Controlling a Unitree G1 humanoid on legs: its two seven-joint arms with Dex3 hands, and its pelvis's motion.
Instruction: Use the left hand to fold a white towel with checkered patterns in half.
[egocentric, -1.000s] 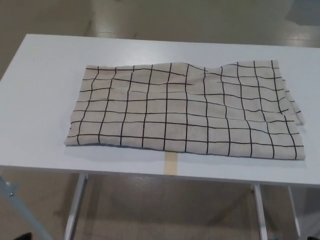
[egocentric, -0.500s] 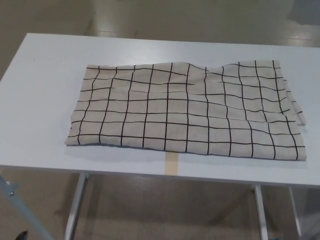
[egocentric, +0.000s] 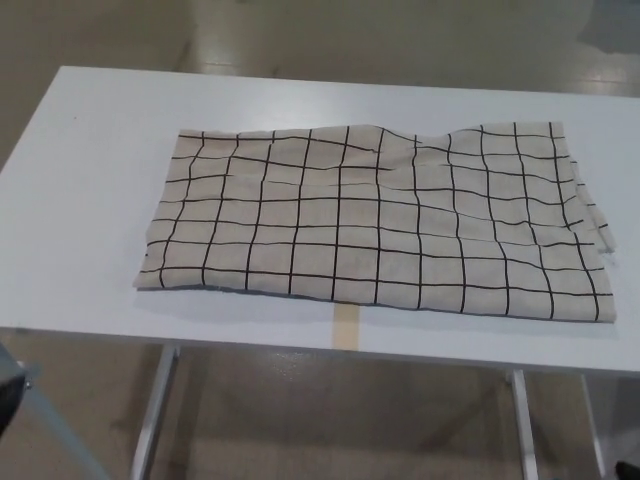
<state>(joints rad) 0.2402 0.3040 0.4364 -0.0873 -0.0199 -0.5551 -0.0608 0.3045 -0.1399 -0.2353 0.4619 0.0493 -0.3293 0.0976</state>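
The towel (egocentric: 375, 220) lies spread on the white bench (egocentric: 90, 200), covering the middle and right portions of the top. The fabric is off-white with a black grid pattern. Its near edge runs close to the near edge of the bench; its far edge stops short of the far edge. Its right edge shows more than one layer of fabric, slightly offset. Low wrinkles cross the right half, and the far edge is raised in a shallow ridge near the middle.

A strip of tan tape (egocentric: 343, 326) sits on the bench at the near edge, with its far end under the towel.

Only dark parts of the robot hands appear at the edges of the head view; the condition of the fingers cannot be determined. Nothing touches the towel.

The left portion of the bench carries no items. The metal bench legs (egocentric: 152, 410) and the floor (egocentric: 330, 420) show below.
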